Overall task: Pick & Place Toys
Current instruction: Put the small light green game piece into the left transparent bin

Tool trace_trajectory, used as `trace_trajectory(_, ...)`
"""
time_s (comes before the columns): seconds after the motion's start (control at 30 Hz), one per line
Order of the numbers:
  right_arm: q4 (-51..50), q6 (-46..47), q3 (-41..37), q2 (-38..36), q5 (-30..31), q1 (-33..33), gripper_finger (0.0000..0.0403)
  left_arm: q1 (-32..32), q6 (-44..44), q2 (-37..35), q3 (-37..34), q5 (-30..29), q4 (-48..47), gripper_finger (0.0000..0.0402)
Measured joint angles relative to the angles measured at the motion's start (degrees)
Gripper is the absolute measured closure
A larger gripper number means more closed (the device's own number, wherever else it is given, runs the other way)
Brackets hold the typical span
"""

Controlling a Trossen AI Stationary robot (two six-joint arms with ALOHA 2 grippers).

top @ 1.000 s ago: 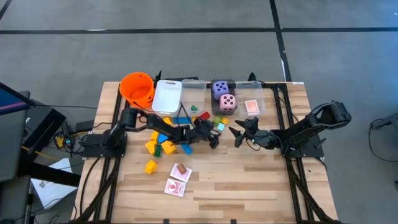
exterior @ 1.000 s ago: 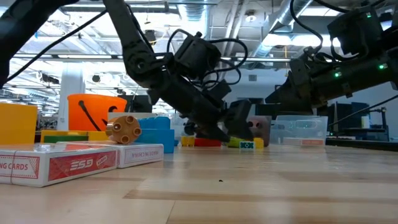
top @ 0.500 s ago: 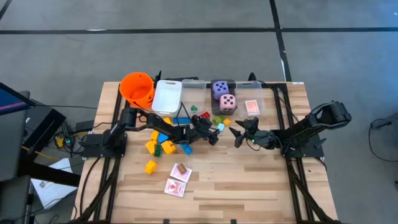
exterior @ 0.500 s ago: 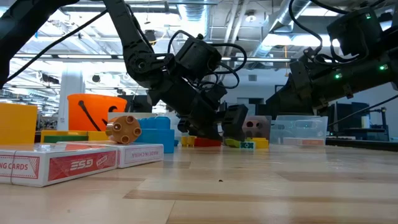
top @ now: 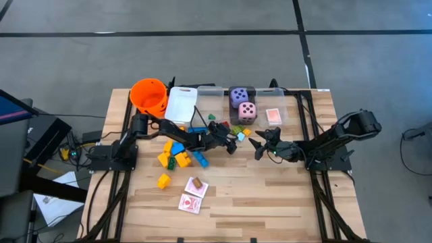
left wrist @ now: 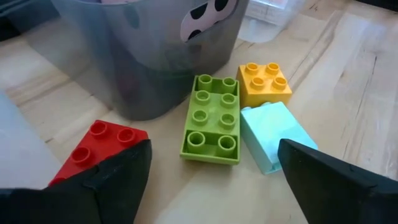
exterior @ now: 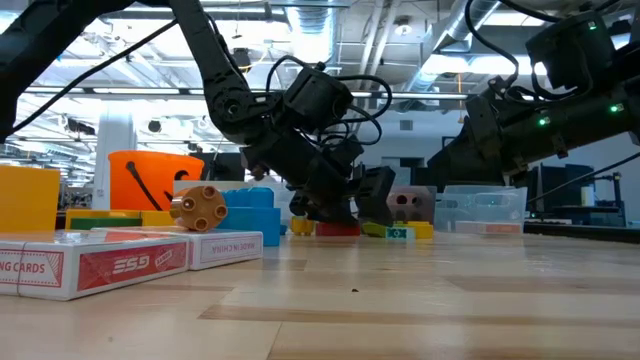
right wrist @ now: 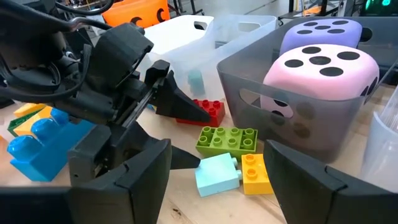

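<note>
Green block (left wrist: pixel 211 119) lies flat, studs up, just beside the grey bin (left wrist: pixel 149 56) holding the dice, long axis pointing toward the bin wall, yellow block (left wrist: pixel 265 81) and pale blue block (left wrist: pixel 273 143) alongside. Left end effector (top: pixel 231 141) has moved in from mid-surface, fingers spread astride the block; likely grasp imminent. Right end effector (top: pixel 260 144) waits nearby, spread, empty.

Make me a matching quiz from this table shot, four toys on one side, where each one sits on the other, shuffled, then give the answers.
Things:
1. pink die
2. green block
3. orange bucket
4. playing cards

Places:
A. near edge of the table, loose on the wood
B. far left corner of the table
C. in a grey bin beside the purple die
D. between the left gripper's open fingers

Pairs: 1-C, 2-D, 3-B, 4-A
</note>
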Motion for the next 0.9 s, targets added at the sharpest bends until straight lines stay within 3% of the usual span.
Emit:
trace_trajectory(0.23,0.00,-0.01,0.00,0.00,0.00,0.00,0.0154,0.00,0.00,0.22,0.00,0.02,0.35,0.0119)
trace_trajectory(0.67,-0.20,0.00,0.00,0.00,-0.02,0.00,0.0154,-0.25,-0.09,1.27,0.15,3.18,0.63,0.0281)
trace_trajectory(0.9,-0.74,0.01,0.00,0.00,-0.22,0.00,0.0154,-1.23,-0.81,1.31,0.13,6.30,0.57,0.0276)
